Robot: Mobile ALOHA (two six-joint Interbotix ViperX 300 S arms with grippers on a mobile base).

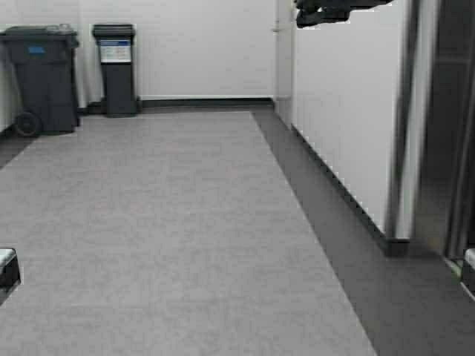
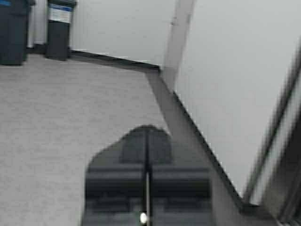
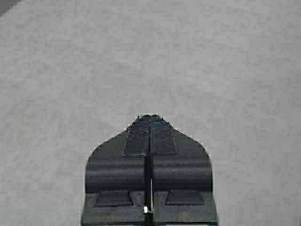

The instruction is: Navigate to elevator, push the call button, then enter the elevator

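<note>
Both claws pressed shut and empty: left gripper, right gripper. Elevator frame at right; its call button, unseen, probably needs one stiff fingertip push.

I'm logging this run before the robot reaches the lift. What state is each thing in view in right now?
Left gripper: shut, empty, held above the floor.
Right gripper: shut, empty, pointing down at the floor.
Large wheeled bin: upright, lid closed, against the far wall.
Slim bin: upright, lid closed, beside the large one.
Elevator: only its steel frame edge shows at the right; doors cannot be judged.
Call button: not in view.
</note>
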